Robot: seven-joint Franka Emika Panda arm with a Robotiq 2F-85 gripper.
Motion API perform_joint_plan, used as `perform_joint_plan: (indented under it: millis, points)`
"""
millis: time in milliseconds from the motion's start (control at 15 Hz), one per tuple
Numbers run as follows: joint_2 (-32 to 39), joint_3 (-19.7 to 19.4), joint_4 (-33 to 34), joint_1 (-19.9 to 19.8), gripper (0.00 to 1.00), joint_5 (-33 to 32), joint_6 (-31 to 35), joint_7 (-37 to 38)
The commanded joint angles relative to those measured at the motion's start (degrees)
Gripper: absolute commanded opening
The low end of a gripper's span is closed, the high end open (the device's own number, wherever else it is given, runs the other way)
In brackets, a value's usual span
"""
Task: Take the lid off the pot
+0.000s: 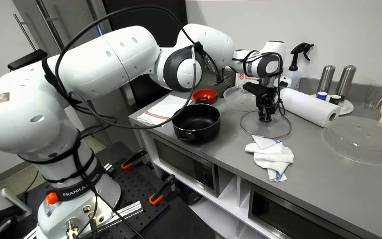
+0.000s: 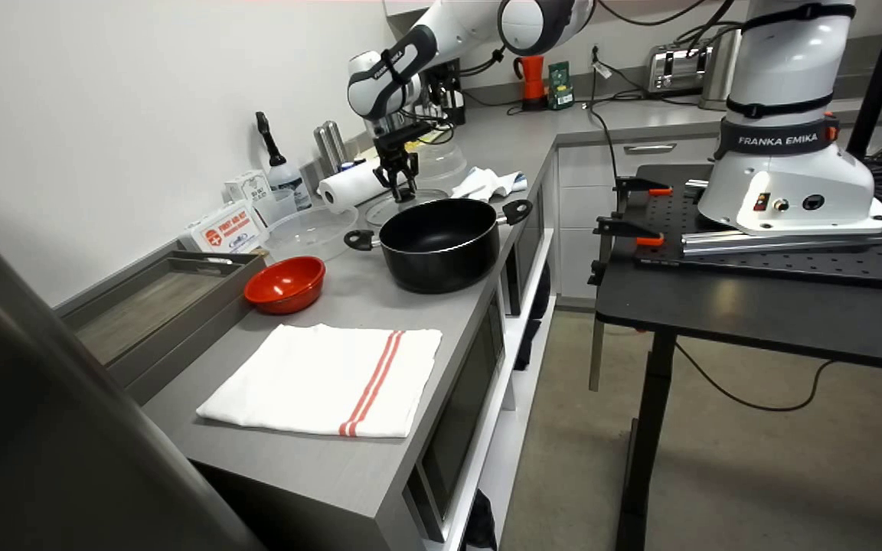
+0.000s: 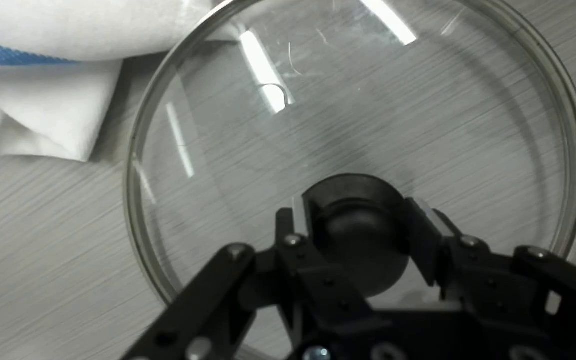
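The lid (image 1: 280,127) is round clear glass with a thin metal rim. It lies on the grey counter beside the pot; it also shows in an exterior view (image 2: 432,196) behind the pot. The black pot (image 1: 202,134) stands uncovered near the counter's front edge; it shows in an exterior view too (image 2: 441,268). My gripper (image 1: 265,119) points down at the lid's centre. In the wrist view its fingers (image 3: 355,207) close on both sides of the dark knob (image 3: 360,240), touching it. The lid's glass (image 3: 348,125) fills most of that view.
A crumpled white cloth (image 1: 272,154) lies close to the lid's front side. A paper towel roll (image 1: 310,106) and a clear dish (image 1: 239,99) stand behind it. A larger clear dish (image 1: 363,142) is farther along. A red bowl (image 2: 285,287) and folded towel (image 2: 318,379) flank the pot.
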Motion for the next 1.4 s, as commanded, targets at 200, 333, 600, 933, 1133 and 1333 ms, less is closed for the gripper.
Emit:
perform_joint_plan:
  millis: [200,333,600,933,1133,1333]
  points:
    - [1.52,1.1,3.92,-0.52,0.32,0.96,-1.81,0.81]
    - [1.41,1.34,3.87,-0.65,0.75,1.03,-1.82,0.74]
    - [0.98,2.05,3.98,-0.94,0.92,1.19,-1.62,0.39]
    - [-0.03,3.52,4.02,-1.14,1.0,1.56,-1.16,-0.62]
    - [-1.11,4.63,3.51,-1.12,1.0,1.51,-1.22,-1.42]
    - [-2.95,5.44,2.09,-1.01,1.0,1.14,-1.63,-1.85]
